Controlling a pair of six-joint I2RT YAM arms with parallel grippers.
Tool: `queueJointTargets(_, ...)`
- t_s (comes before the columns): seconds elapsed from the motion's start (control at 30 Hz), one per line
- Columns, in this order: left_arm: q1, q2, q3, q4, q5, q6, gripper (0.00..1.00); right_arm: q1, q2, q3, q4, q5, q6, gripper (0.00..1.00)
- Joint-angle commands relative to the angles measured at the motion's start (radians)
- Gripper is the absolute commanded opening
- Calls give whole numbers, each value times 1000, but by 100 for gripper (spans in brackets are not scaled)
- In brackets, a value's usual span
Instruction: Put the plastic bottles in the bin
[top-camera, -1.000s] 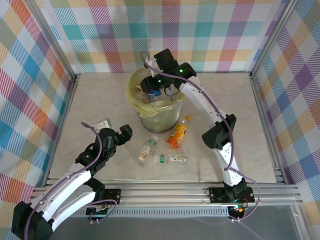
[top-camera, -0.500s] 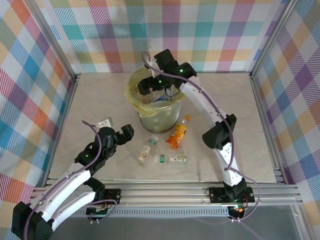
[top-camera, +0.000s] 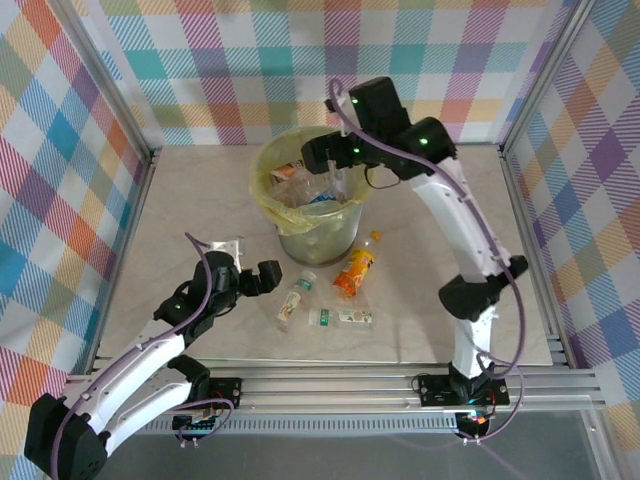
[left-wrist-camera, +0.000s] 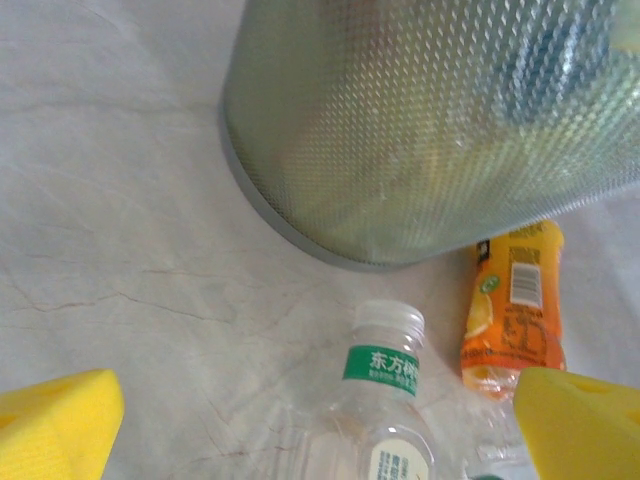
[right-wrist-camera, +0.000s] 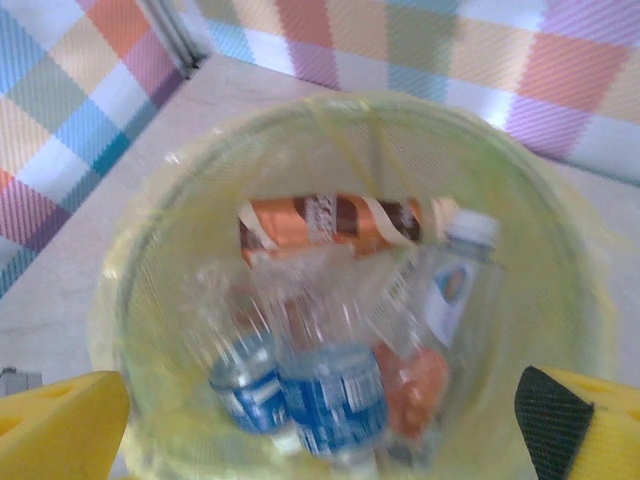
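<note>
Bin (top-camera: 322, 238) stood upright at table (top-camera: 180, 190) centre-back, yellow-green bag folded over its rim. The right wrist view looked straight down into the bin (right-wrist-camera: 130, 290). Inside were a brown bottle (right-wrist-camera: 330, 225) lying across the far side, a clear white-capped bottle (right-wrist-camera: 455, 285) leaning at right, two blue-label bottles (right-wrist-camera: 245, 390) (right-wrist-camera: 335, 400) side by side at the near side, and an orange-red crumpled one (right-wrist-camera: 415, 385) next to them, all piled loosely and partly blurred.

Right gripper (top-camera: 325, 158) hung over the bin mouth, yellow pads (right-wrist-camera: 60, 425) wide apart, nothing between them.

Three bottles lay on the table in front of the bin: an orange bottle (top-camera: 355, 268) just beside the bin base, a clear green-label bottle (top-camera: 296, 300) to its left, and another clear bottle (top-camera: 345, 318) lying flat nearer the arms.

Left gripper (top-camera: 258, 280) was low, just left of the clear green-label bottle (left-wrist-camera: 380, 420), jaws spread, holding nothing. The left wrist view showed the bin wall (left-wrist-camera: 420, 130) ahead and the orange bottle (left-wrist-camera: 512, 310) at right.
</note>
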Motion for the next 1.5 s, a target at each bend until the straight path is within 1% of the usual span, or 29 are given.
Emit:
queueJointTargets(0.0,-23,7,-10,20,85,40,100,4,-142,-213,44,114,79,100)
queueJointTargets(0.1,-37,40,-18,28,107,40,100,4,-312,-474,139,206,139,100)
queueJointTargets(0.23,-87,81,-12,22,114,41,100,0,-531,-777,237,307,240,100)
queueJointTargets(0.33,-133,107,-12,0,87,44,100,-5,-658,-922,233,355,329,100)
queueJointTargets(0.47,-182,153,-3,-33,53,44,100,-7,-775,-1067,228,350,416,100)
queueJointTargets(0.6,-218,197,9,-69,21,43,100,-6,-808,-1144,179,330,481,100)
queueJointTargets(0.73,-249,246,20,-75,-4,52,100,-6,-804,-1206,154,307,499,100)
queueJointTargets(0.83,-263,305,30,-53,-30,54,100,-7,-794,-1236,169,295,499,100)
queueJointTargets(1.0,-273,400,69,-68,-99,43,99,-7,-768,-1251,194,284,495,100)
queueJointTargets(1.2,-273,431,74,-81,-178,-16,93,-9,-751,-1271,227,271,488,100)
queueJointTargets(1.33,-274,426,75,-140,-246,-51,84,-11,-735,-1267,238,264,481,100)
queueJointTargets(1.4,-273,423,70,-150,-264,-70,77,-11,-735,-1268,243,257,481,100)
queueJointTargets(1.47,-273,419,62,-158,-276,-86,73,-11,-738,-1270,247,256,479,100)
